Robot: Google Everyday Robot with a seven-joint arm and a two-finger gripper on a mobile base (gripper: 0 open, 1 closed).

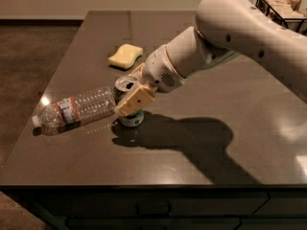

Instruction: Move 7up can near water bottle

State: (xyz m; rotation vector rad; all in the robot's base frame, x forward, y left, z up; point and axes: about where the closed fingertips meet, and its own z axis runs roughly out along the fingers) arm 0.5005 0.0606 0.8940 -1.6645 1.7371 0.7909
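Observation:
The 7up can [131, 119] stands upright on the dark table [201, 176], left of centre, with its silver top [125, 84] showing. My gripper [127, 99] reaches in from the right and is opening around the can, one tan finger pad [136, 102] across its front side. The water bottle [76, 109] lies on its side just left of the can, with its white cap [35, 121] pointing to the left table edge. The bottle's base touches or nearly touches the can.
A yellow sponge [125, 55] lies behind the can toward the table's far side. A wire basket [283, 8] stands at the back right corner. My white arm [240, 28] spans the right half above the table. The table's left edge is close to the bottle cap.

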